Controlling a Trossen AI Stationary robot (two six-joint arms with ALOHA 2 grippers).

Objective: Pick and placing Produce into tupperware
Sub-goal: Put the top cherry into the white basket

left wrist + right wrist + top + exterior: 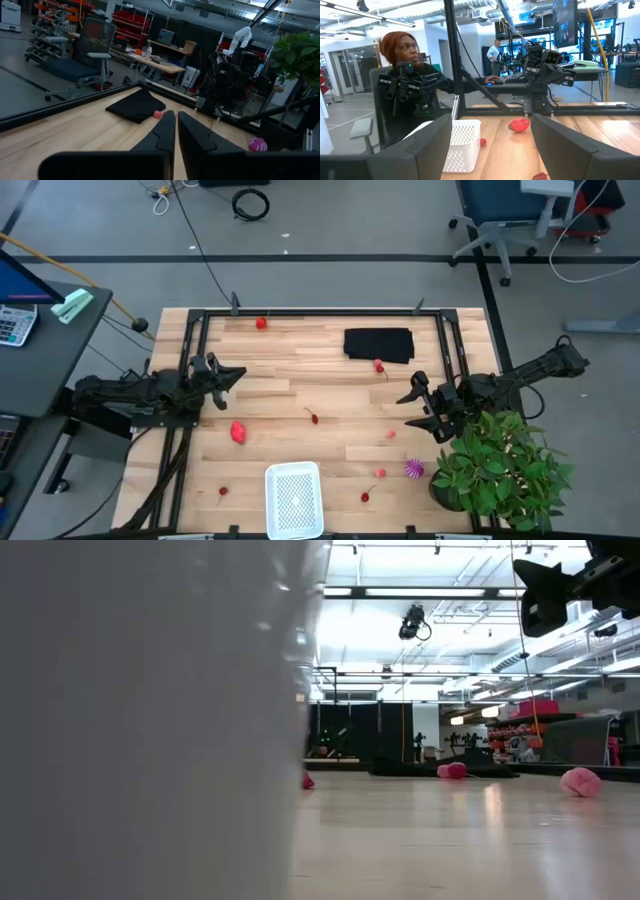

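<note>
1. Seen from above: tupperware (294, 498) at the near table edge, red produce scattered around, larger red-pink piece (239, 431) near the left gripper (235, 374).
2. Low down: pink pieces (581, 781) resting on wood.
3. Left wrist: fingers (165, 131) nearly together, holding nothing (black cloth (136, 105) beyond).
4. Right wrist: right gripper (490, 137) spread wide, empty, facing the tupperware.

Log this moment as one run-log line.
left tool: shut, empty, raised | right tool: open, empty | tupperware: no produce inside | larger red-pink piece: on table
</note>
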